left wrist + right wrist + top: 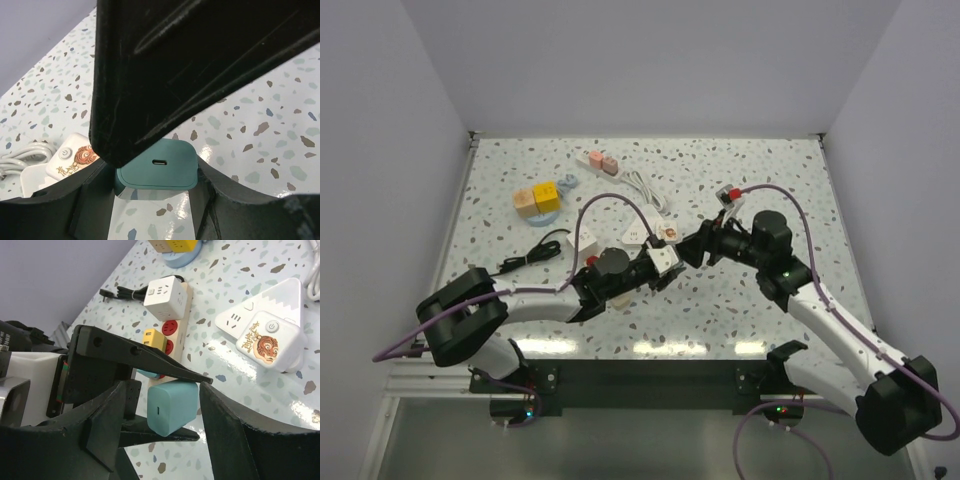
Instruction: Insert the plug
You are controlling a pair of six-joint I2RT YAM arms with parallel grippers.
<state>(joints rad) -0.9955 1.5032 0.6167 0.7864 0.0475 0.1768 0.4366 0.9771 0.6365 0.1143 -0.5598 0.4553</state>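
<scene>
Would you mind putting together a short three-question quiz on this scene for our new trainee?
1. True or false: the teal charger lies flat on the table.
2. What is printed on the white triangular power strip? A) a cartoon animal face B) a blue star C) a barcode
3. Fill in: on the long power strip, one plugged-in cube is white and the other is ____.
Key: 1 false, the left gripper holds it off the table; 2 A; 3 yellow.
</scene>
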